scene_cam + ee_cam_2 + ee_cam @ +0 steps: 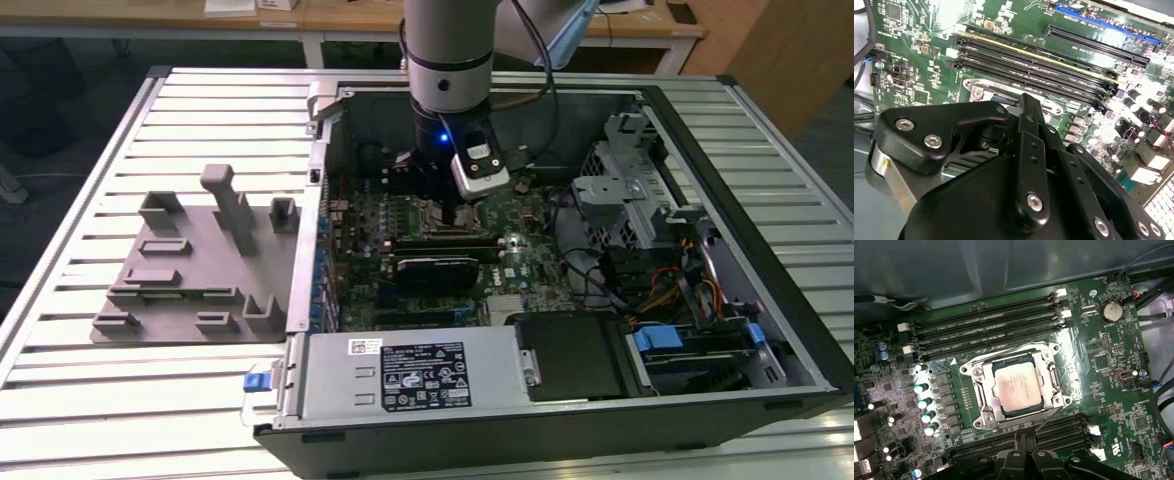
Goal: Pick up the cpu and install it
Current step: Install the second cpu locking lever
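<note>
A: Hand [1026,452] status?

B: Sitting low-centre in the first wrist view, black fingers [1021,442] pressed together to a narrow tip, gripping nothing. In the exterior view it's hanging inside the open PC case [747,130], under the grey arm [450,50], upper-centre of frame.

A: And the cpu?

B: The cpu [1016,388] is lying flat in the socket frame [985,385], silver top up, mid-frame in the first wrist view, just above the fingertips, not touching them.

A: Around it?

B: RAM slots [989,325] are running above the socket on the green motherboard [1114,365]. In the exterior view, a grey fixture tray [187,260] is sitting at centre left on the slatted counter [80,380], right beside the case.
</note>
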Robot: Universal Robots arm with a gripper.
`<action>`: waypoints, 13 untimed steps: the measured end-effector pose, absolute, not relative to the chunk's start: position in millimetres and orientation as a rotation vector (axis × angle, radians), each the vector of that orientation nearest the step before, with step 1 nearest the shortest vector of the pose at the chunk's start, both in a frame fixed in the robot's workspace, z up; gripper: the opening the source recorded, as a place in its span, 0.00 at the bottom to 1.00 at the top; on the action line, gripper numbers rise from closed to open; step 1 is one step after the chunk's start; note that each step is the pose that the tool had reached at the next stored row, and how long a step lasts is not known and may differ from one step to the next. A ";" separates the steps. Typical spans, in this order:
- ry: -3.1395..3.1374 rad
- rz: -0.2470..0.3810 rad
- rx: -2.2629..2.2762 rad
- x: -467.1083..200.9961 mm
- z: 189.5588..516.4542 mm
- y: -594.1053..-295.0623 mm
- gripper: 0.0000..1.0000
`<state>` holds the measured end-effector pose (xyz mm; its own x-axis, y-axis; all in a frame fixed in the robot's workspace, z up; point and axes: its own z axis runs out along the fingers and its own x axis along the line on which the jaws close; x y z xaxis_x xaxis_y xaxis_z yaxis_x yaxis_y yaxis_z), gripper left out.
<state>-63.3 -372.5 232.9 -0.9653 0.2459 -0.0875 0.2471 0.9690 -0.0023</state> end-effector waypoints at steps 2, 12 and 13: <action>3.031 -0.020 0.378 -64.8 232.6 -372.5 0.11; 3.033 -0.020 0.368 -69.0 230.1 -372.8 0.11; 3.033 -0.020 0.368 -69.3 230.0 -373.0 0.11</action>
<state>-69.3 -373.0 230.0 -0.9673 0.2379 -0.0875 0.2390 0.9710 -0.0024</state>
